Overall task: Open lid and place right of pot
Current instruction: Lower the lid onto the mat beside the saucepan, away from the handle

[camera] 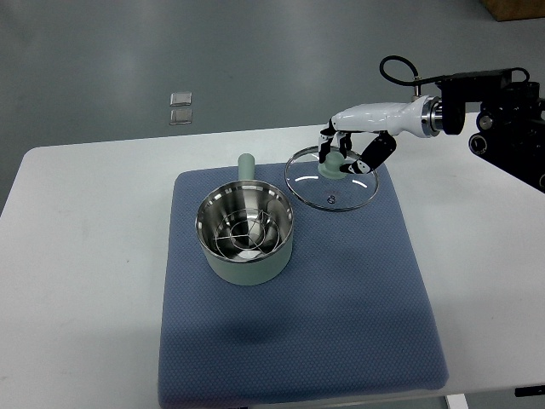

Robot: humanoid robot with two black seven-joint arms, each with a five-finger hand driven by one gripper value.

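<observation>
on a white desk [77,281], seen steeply from above, a blue-grey textured mat [341,324] covers the centre, its near half bare. further in, on the mat's left-centre, stands a pale green pot [245,234], open at the top, its steel interior shining and a wire rack visible at the bottom. the pot's pale green handle [247,165] points away toward the far edge of the mat.

just right of the pot and slightly beyond it, the glass lid [332,177] with a metal rim sits at the mat's far right corner, tilted slightly; whether its lower edge touches the mat cannot be told. the rim comes close to the pot's wall without clearly touching it. the lid's pale green knob [333,164] is gripped by the right hand [345,141], whose dark fingers [375,153] close around it from above. the hand's white casing runs to the right into a metal wrist joint and a black arm [502,119] entering from the picture's right edge, with a black cable looping above it.

beyond the desk's far edge lies a grey floor [255,60], with two small square fittings [180,108] set in it at upper left and a brown box corner [515,8] at the upper right.
</observation>
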